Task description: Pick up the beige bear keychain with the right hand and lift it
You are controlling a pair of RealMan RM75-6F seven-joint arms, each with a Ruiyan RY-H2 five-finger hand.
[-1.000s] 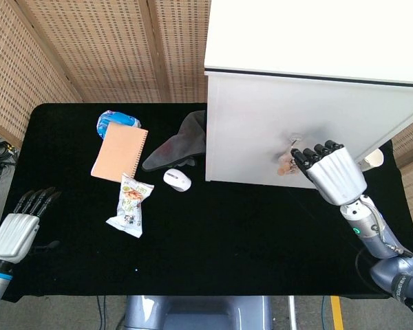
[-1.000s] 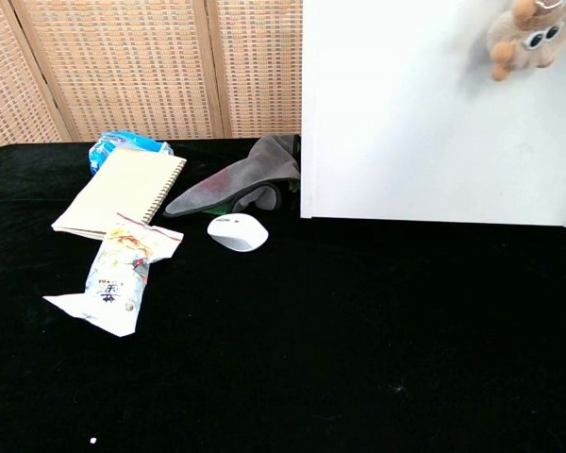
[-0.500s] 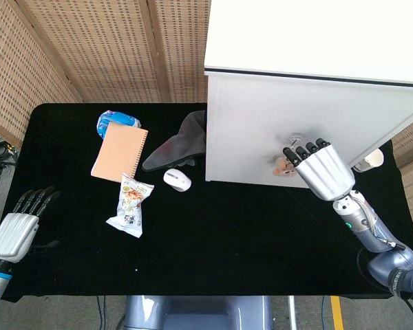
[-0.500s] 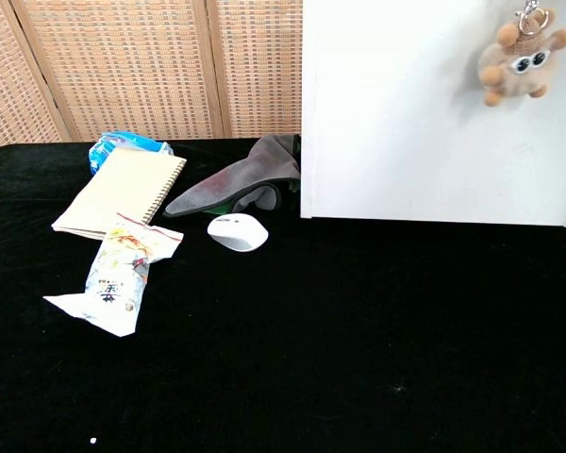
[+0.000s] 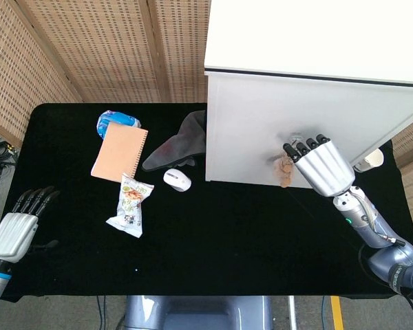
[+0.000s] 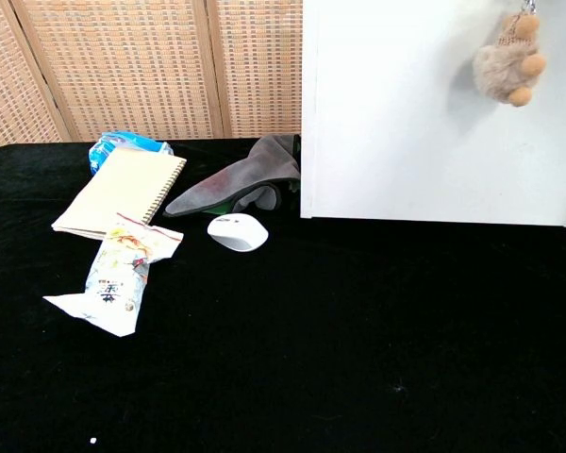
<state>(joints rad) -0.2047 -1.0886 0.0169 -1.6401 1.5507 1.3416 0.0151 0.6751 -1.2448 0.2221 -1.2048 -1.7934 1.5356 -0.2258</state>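
The robot's right hand (image 5: 322, 166), raised before the white box (image 5: 310, 89) at the table's right rear corner, holds the beige bear keychain (image 6: 507, 61) by its ring, the toy dangling clear of the table (image 5: 213, 234). The pickup looks done, the lift underway. The left hand (image 5: 17, 223) idles open-fingered at the table's left front corner.

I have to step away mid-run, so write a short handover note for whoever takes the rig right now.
Right hand: raised in front of the white box, fingers at the beige bear keychain; the grip itself is hidden.
Left hand: open, idle at the table's near-left edge.
Bear keychain: off the table, dangling high against the box front.
Done: apparently picked up and lifted.
Left: confirm the hold and finish the lift.
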